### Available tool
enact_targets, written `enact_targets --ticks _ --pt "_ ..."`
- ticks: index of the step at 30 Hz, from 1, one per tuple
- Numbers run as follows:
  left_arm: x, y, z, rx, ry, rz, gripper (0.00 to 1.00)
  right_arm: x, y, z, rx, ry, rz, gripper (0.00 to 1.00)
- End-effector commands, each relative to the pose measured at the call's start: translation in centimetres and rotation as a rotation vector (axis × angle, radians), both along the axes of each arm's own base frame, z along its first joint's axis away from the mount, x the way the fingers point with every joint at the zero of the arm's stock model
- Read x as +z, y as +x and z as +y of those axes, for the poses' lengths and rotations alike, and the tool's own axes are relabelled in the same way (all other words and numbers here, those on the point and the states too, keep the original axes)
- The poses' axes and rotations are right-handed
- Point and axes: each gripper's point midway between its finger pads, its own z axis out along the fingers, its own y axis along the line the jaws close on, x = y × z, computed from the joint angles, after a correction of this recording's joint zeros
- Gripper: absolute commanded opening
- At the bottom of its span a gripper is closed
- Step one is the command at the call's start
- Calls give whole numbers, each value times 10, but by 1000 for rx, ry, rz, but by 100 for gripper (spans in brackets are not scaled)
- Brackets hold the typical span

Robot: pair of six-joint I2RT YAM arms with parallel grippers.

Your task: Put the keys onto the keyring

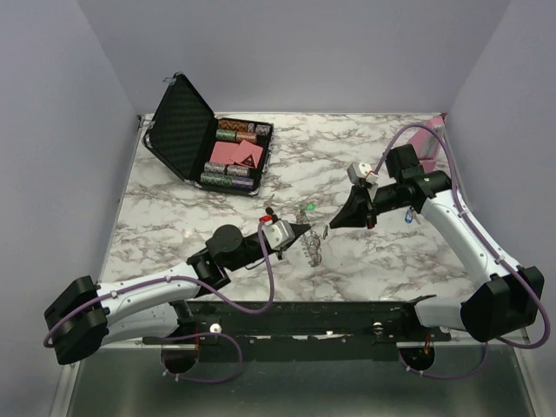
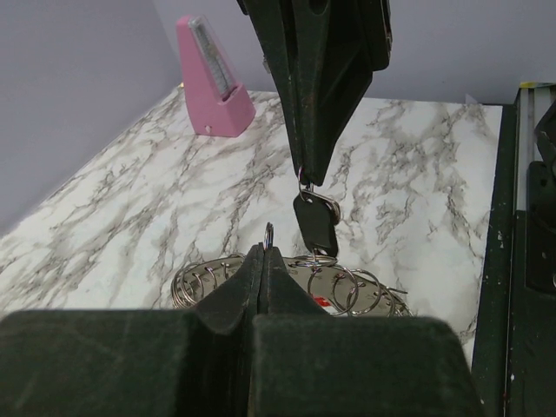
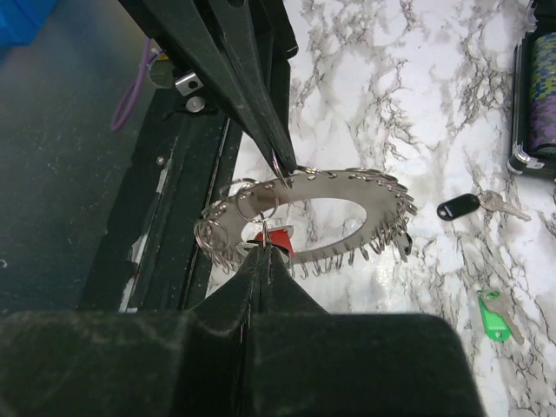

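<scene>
Left hand sits closest, its fingers pressed together on one small loop of the keyring, which hangs in the air between the two arms. Right hand is clamped on a black key that dangles just beside that loop. Threading looks to be the step in hand. Next, the key's eye must meet the loop's split squarely. One green key lies loose nearby.
</scene>
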Motion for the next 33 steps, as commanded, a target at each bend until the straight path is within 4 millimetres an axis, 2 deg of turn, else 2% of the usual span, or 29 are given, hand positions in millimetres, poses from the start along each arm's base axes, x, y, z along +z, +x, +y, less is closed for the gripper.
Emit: enact_targets --ticks 1,6,17,21,26,33 --pt "24 6 -2 42 -98 -30 0 1 -3 5 7 8 12 0" --pt "18 8 -4 52 -95 -22 0 -1 -8 5 32 13 -10 0" --pt "11 8 -6 60 -90 -26 0 -5 2 8 -17 8 55 0" --pt "7 3 -8 33 -95 -10 0 -6 7 8 -35 -5 50 1" --pt "2 -7 -9 -16 -101 30 0 -8 2 5 -13 -15 11 1" --pt "10 -15 -5 -46 -186 119 0 -13 0 6 2 -12 0 0"
